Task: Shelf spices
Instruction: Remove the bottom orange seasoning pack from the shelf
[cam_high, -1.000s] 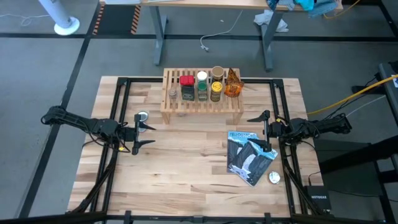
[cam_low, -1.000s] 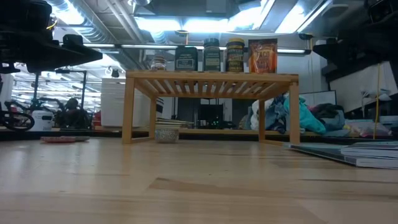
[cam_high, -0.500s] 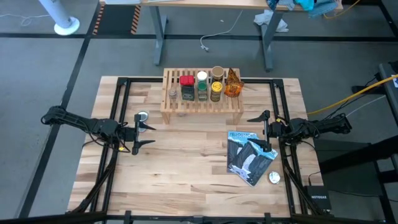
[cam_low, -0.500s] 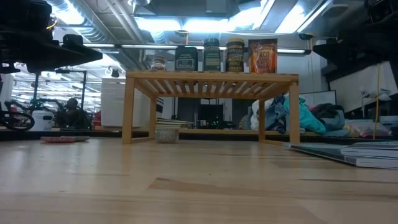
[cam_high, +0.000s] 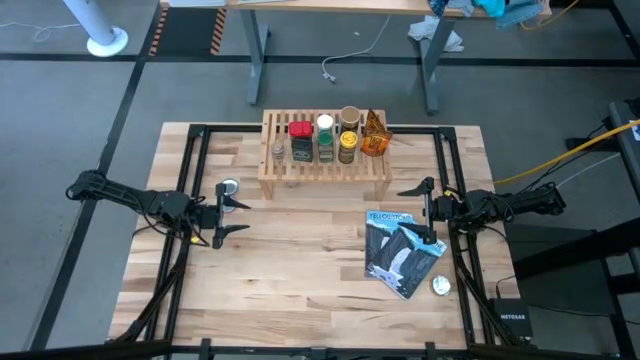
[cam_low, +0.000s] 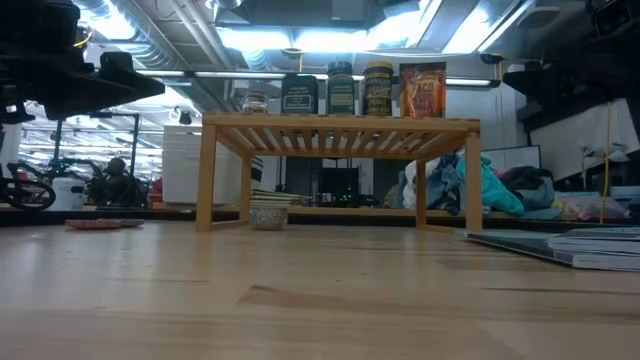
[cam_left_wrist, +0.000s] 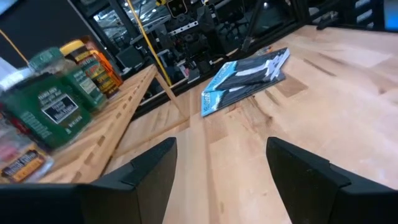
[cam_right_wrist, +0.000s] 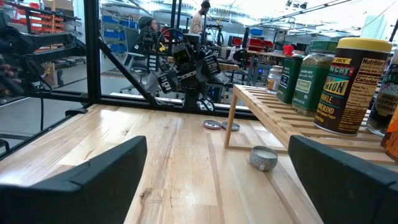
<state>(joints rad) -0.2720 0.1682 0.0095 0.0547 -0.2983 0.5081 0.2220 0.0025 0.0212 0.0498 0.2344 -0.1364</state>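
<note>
The shelf (cam_high: 325, 160), a low light-wood slatted rack, stands on its legs at the table's far middle. On top stand the spices (cam_high: 325, 138): a red-capped dark tin, jars with white, yellow and tan caps, a small jar at the left end, and orange packets (cam_high: 375, 135) at the right end. In the low view the spices (cam_low: 340, 90) line the shelf top (cam_low: 340, 124). My left gripper (cam_high: 238, 215) hovers open near the shelf's left front; my right gripper (cam_high: 405, 212) hovers open near its right front. Both show open in their wrist views (cam_left_wrist: 224, 155) (cam_right_wrist: 217, 155).
Two blue-and-black booklets lie on the table below my right gripper. Silver discs lie by the shelf's left leg (cam_high: 229, 186) and near the right near corner (cam_high: 441, 285). A small round pot (cam_right_wrist: 263, 158) sits on the table under the shelf. Black frame rails run along both table sides.
</note>
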